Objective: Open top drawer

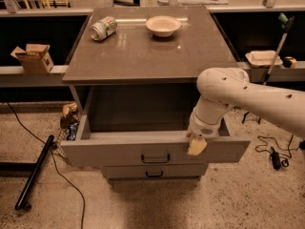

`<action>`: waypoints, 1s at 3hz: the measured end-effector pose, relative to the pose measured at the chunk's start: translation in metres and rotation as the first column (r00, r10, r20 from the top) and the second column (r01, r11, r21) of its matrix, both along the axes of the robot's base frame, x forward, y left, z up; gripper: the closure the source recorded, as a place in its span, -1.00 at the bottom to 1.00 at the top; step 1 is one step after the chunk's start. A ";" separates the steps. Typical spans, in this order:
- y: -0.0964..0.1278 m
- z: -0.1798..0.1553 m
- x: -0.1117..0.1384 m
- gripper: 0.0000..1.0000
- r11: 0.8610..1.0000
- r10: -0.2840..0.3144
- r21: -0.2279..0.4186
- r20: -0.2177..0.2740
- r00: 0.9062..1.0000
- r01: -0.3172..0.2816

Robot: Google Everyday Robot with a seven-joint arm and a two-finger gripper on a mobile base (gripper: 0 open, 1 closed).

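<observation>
The top drawer [119, 151] is pulled well out of the grey cabinet, and its deep grey box is open to view and looks empty. Its small black loop handle [155, 159] sits at the middle of the wide front. My gripper [196, 146] hangs from the white arm [224, 92] and rests at the top edge of the drawer front, to the right of the handle. A shorter, narrower drawer front [128, 171] with a like handle [153, 174] sits closed below it.
On the cabinet top [143, 56] lie a tipped can [103, 27] and a white bowl [163, 25]. A cardboard box [33, 57] sits on a ledge to the left. A black pole [34, 173] and cables lie on the floor. A white tray [263, 57] is to the right.
</observation>
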State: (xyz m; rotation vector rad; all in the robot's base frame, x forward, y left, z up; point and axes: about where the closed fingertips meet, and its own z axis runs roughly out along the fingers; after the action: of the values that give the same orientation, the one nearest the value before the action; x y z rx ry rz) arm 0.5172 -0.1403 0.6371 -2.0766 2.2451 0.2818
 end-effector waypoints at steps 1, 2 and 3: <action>0.000 0.000 0.000 -0.28 1.000 0.000 0.000 0.000 1.000 0.000; -0.011 0.013 -0.005 -0.75 1.000 0.000 0.013 0.022 1.000 0.000; -0.033 0.054 -0.013 -1.00 0.998 -0.001 0.069 0.085 0.996 -0.005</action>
State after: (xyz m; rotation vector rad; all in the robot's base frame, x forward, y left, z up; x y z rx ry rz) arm 0.5043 -0.1729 0.6912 -2.0167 2.1543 0.2616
